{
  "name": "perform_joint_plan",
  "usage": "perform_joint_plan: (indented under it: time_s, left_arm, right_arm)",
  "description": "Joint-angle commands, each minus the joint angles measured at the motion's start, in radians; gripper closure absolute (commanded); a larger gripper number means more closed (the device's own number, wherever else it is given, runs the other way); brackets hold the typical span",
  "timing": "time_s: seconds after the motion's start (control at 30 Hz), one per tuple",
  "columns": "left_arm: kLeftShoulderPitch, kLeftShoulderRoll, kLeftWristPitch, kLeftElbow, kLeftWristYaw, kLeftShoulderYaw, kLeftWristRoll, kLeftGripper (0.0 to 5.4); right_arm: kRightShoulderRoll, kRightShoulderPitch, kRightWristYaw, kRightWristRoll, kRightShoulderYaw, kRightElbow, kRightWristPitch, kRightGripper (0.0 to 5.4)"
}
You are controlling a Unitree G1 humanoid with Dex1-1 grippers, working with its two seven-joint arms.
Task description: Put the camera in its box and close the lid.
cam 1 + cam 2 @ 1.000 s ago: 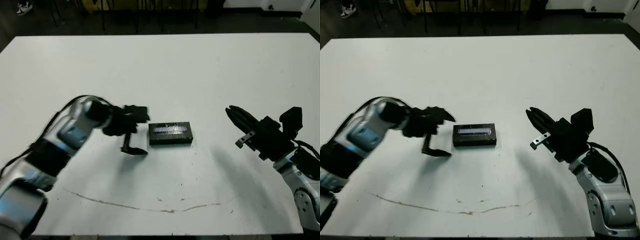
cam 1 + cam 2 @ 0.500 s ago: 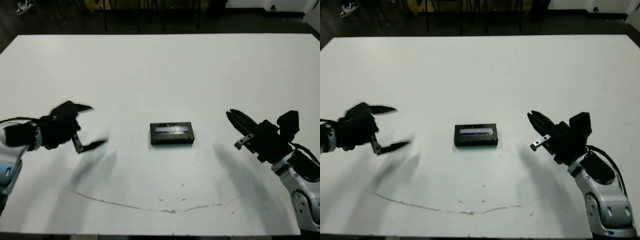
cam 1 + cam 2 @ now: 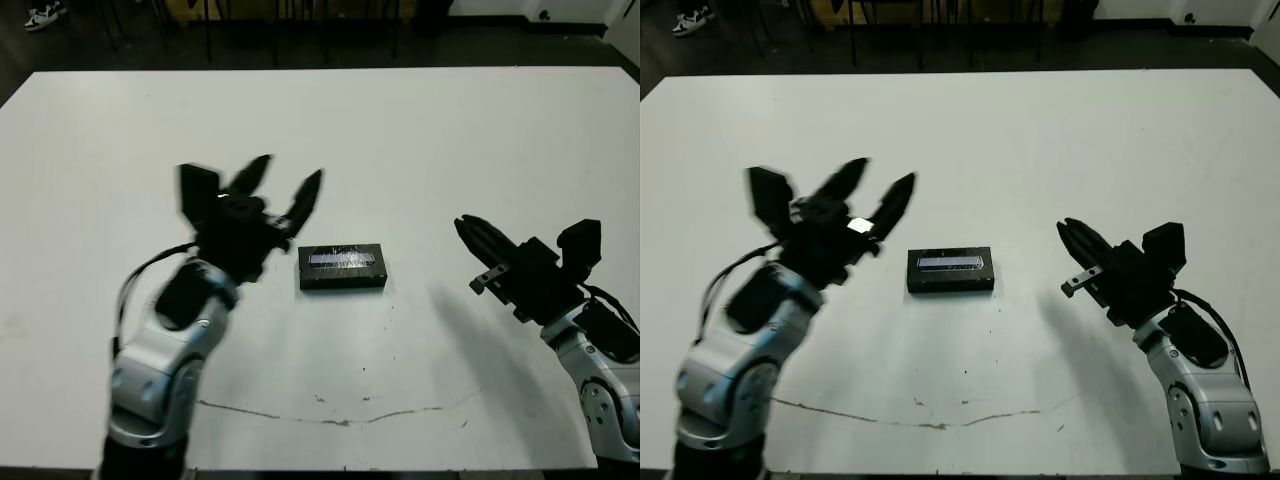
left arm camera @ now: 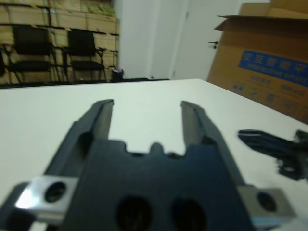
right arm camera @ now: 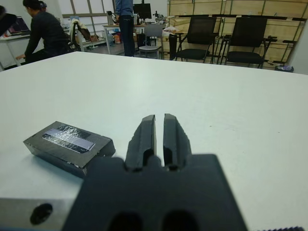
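Where striped, flat rectangular lid (image 3: 342, 262)

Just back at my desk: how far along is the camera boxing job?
It looks done: the lid with its pale stripe sits flush on the box, so the camera is hidden. Nothing is in hand; the left gripper is open and raised, the right gripper shut and empty. Nothing visible remains.

Lid (image 3: 342, 260) with pale stripe seated flat on box (image 3: 342, 280); closed; mid-table.
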Motion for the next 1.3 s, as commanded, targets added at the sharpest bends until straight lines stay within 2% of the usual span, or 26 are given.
perform_joint_plan:
  time_s: [0.03,0.13,0.27,0.4,0.57,0.83,0.97,1.03,1.3]
  left_arm:
    - [-0.032,-0.023,0.033,0.119,0.049,-0.052,0.057,3.32]
    - [-0.054,-0.040,0.020,0.246,0.071,-0.105,0.111,3.91]
    - [-0.056,-0.059,0.002,0.406,0.084,-0.175,0.174,4.66]
    - [-0.018,-0.099,0.005,0.505,0.101,-0.198,0.197,5.39]
    - [0.016,-0.099,0.057,0.553,0.108,-0.229,0.238,5.39]
    - [0.094,-0.059,0.048,0.553,0.068,-0.266,0.263,5.39]
    - [0.113,-0.036,0.051,0.484,0.033,-0.230,0.243,5.39]
    - [0.116,-0.029,0.017,0.433,0.018,-0.194,0.228,5.39]
    - [0.025,-0.052,-0.074,0.251,0.056,0.057,0.163,5.39]
  right_arm:
    - [-0.002,0.005,-0.006,0.015,-0.014,0.000,0.025,5.40]
    - [-0.006,0.007,-0.011,0.005,-0.014,-0.006,0.015,5.40]
    - [-0.005,0.012,-0.034,0.018,-0.014,-0.038,0.056,5.40]
    - [0.003,0.009,-0.028,0.023,-0.011,-0.032,0.048,5.40]
    - [-0.001,0.014,-0.030,0.017,-0.011,-0.034,0.041,5.40]
    - [-0.006,0.014,-0.026,0.018,-0.007,-0.040,0.048,5.40]
    - [-0.006,0.017,-0.029,0.020,-0.006,-0.046,0.056,5.40]
    - [-0.004,0.019,-0.030,0.024,-0.008,-0.046,0.059,5.40]
    - [0.011,0.009,-0.067,0.032,-0.011,-0.057,0.082,5.40]
